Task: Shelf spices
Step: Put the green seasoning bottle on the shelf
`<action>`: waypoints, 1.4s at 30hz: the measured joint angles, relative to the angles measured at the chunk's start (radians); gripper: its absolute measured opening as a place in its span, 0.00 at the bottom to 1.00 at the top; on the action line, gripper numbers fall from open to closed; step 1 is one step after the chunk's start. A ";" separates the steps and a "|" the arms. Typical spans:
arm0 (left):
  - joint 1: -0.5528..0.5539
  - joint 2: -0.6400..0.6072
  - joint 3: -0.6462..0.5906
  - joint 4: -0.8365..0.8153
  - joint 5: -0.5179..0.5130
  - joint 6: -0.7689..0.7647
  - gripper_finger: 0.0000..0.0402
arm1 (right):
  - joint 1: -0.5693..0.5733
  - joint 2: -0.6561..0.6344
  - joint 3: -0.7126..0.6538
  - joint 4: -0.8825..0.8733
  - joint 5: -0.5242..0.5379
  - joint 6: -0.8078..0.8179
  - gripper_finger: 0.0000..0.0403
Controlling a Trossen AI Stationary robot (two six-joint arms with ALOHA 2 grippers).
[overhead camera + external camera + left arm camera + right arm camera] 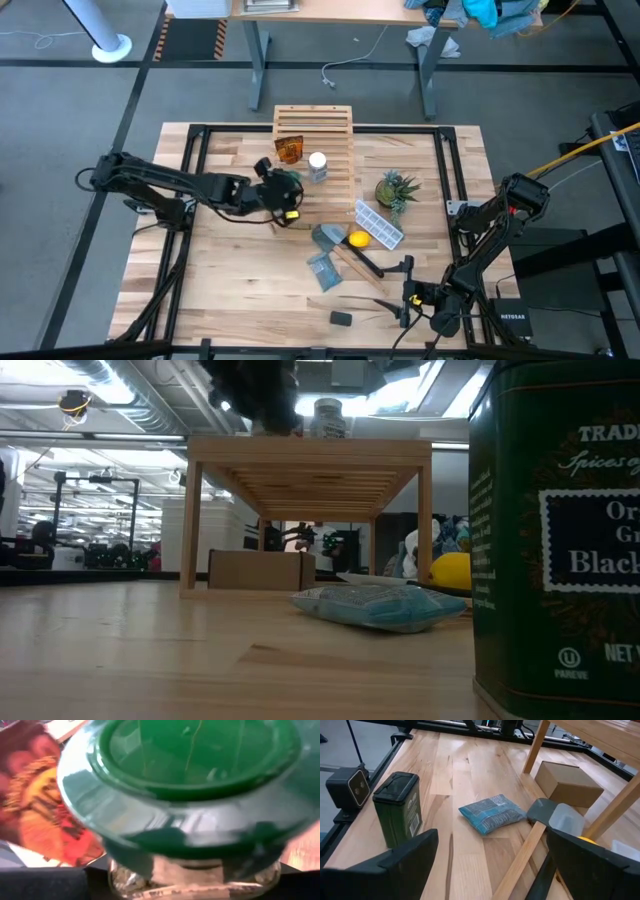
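Two dark jointed arms (160, 185), yellow mark near left claw (283, 196).

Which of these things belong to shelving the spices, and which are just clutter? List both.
Job: shelf; orange-brown packet and white-capped bottle on it; green-lidded jar in the left gripper; dark green tin on the table.

Lying about: plant, yellow round object, blue packet, clear tray, cardboard box. The right gripper is idle and open.

The light butcher-block surface (230, 270) carries a slatted light-wood shelf (335, 150), a blue packet (323, 271), a dark green tin (397, 810) near the right tool (485, 870), and a potted plant (396, 189).
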State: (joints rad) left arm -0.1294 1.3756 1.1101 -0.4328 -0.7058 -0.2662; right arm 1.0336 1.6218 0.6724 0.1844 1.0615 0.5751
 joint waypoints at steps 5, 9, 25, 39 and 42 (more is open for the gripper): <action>0.001 -0.090 -0.109 0.107 0.026 0.007 0.47 | 0.000 0.000 0.000 0.000 0.001 -0.004 0.94; 0.012 -0.131 -0.215 0.285 0.100 0.062 0.47 | 0.000 0.000 0.000 0.000 0.018 -0.006 0.94; 0.178 -0.132 -0.302 0.476 0.337 0.136 0.47 | 0.000 0.000 0.000 -0.002 0.027 -0.025 0.94; 0.207 -0.132 -0.302 0.478 0.413 0.132 0.47 | 0.000 0.000 0.000 -0.001 0.021 -0.024 0.94; 0.207 -0.132 -0.302 0.448 0.412 0.110 0.47 | 0.000 0.000 0.000 -0.001 0.021 -0.024 0.94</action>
State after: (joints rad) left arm 0.0776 1.2434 0.8078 0.0153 -0.2935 -0.1562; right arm 1.0336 1.6218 0.6727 0.1837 1.0828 0.5510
